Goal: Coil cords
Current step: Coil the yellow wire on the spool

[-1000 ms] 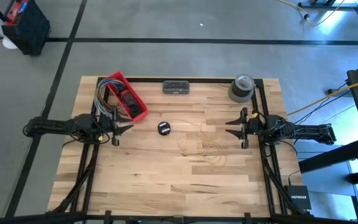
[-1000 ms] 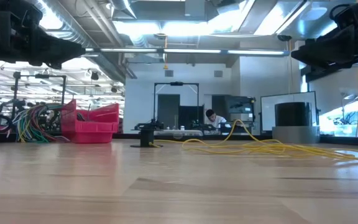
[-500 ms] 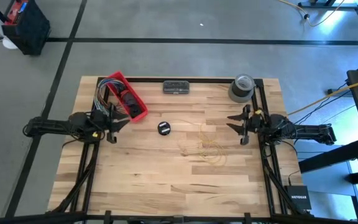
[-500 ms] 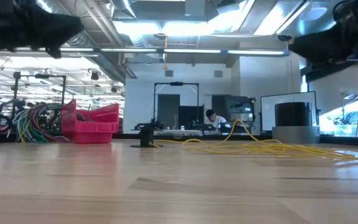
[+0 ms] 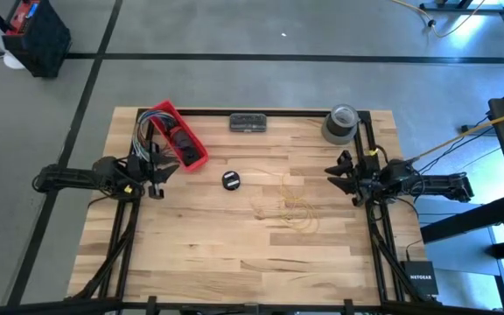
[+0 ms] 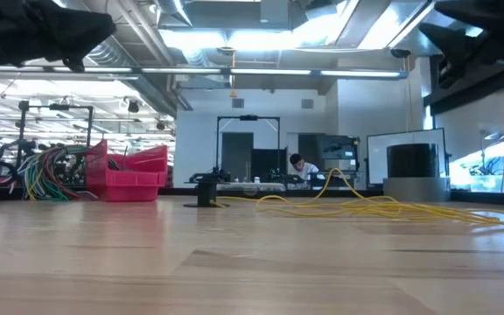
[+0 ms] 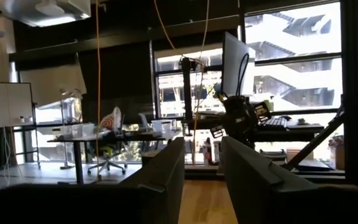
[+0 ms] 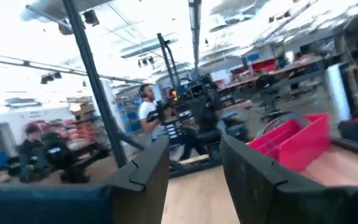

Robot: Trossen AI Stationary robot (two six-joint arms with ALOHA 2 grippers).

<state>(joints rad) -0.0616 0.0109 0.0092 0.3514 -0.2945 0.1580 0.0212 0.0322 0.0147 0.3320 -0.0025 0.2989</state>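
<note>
The wooden table (image 5: 234, 254) is seen from above with both arms drawn back to its side edges. Compared with a second ago, the left gripper (image 5: 161, 172) is found further left, close to the left edge beside the red bin (image 5: 198, 149) and the bundle of coloured wires (image 5: 143, 140), and the right gripper (image 5: 340, 173) is found further right, close to the right rail, its wrist turned. Both wrist views now look level across the room rather than down at the wood. This is judged as a lift and upward tilt of both grippers, with nothing carried.

The left gripper's jaws are parted with an empty gap between them, as shown in the left wrist view, and nothing is held. The right gripper's jaws are likewise spread and empty in the right wrist view.

The cords (image 5: 289, 203) are left lying in loose, irregular loops on the bare wood right of the table's middle, between a small black spool (image 5: 231, 181) and the right gripper. They are untouched by either gripper: near the right one but clearly apart from it, and well apart from the left one. No tidy coil is seen, so the coiling is judged unfinished.
</note>
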